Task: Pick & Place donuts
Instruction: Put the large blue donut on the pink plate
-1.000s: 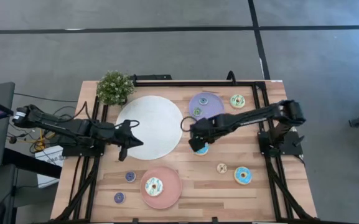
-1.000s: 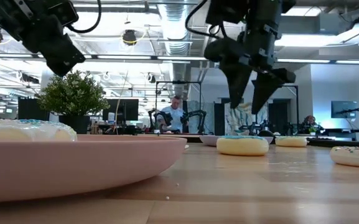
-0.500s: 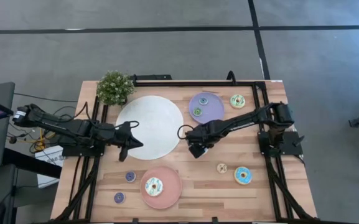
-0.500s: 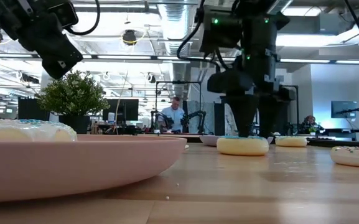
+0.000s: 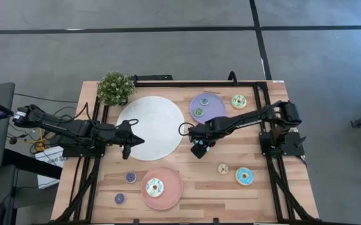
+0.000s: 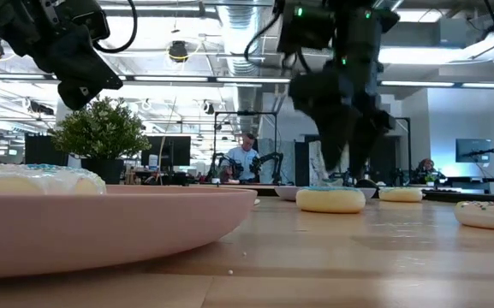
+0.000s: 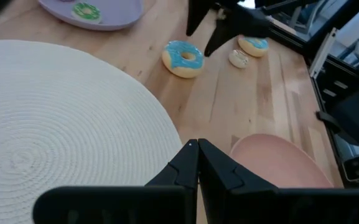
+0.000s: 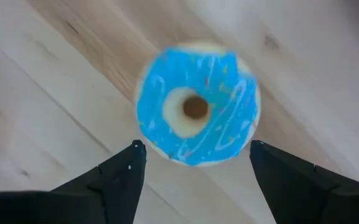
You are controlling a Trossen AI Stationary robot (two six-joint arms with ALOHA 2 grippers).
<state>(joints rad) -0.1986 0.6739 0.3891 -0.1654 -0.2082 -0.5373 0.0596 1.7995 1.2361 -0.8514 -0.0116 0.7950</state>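
A light blue iced donut point(image 8: 196, 106) lies flat on the wood point(image 7: 183, 59) point(image 6: 330, 200), right of the white plate point(image 5: 150, 127). My right gripper point(image 8: 195, 151) point(image 5: 198, 147) hovers just above it, open, pointing down, with one finger on each side and neither touching. My left gripper point(image 7: 198, 149) point(image 5: 132, 139) is shut and hangs over the white plate's left part. A white-iced donut point(image 5: 154, 186) sits on the pink plate point(image 5: 174, 187). A green mini donut point(image 5: 198, 112) lies on the lilac plate point(image 5: 214, 106).
A pale green donut point(image 5: 239, 101) lies by the far right corner. A beige mini point(image 5: 223, 169) and a sprinkled blue donut point(image 5: 244, 176) lie near right. Two dark minis point(image 5: 131, 177) point(image 5: 119, 198) sit left of the pink plate. A potted plant point(image 5: 115, 87) stands at the far left corner.
My right gripper has come down from above the light blue donut until its open fingers stood on either side of it, and it has moved a little toward the table's left. In the low view it is now blurred. The donut stays on the wood.
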